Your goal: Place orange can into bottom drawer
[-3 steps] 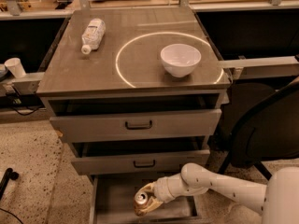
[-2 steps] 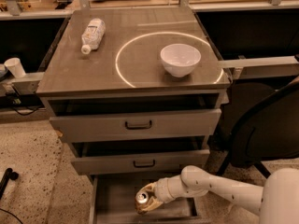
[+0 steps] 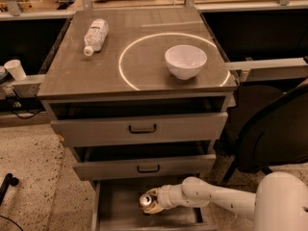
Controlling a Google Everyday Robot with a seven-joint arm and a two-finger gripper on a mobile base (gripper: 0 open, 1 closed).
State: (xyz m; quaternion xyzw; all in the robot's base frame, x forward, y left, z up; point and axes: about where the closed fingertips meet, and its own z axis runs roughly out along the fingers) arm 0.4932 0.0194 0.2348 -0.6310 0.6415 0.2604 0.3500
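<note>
The orange can (image 3: 147,201), orange-brown with a silver top, stands upright inside the open bottom drawer (image 3: 115,211), the lowest grey tray under two drawers with black handles. My gripper (image 3: 155,203) reaches in from the right on a white arm and is shut on the can's side. The can's base is low in the drawer; I cannot tell whether it rests on the floor.
On the cabinet top lie a white plastic bottle (image 3: 95,34) at the back left and a white bowl (image 3: 186,60) inside a white ring. The two upper drawers (image 3: 142,128) are slightly pulled out. A black chair (image 3: 274,134) stands to the right.
The gripper and can have moved down and a little sideways; the can stays in the bottom drawer, still gripped.
</note>
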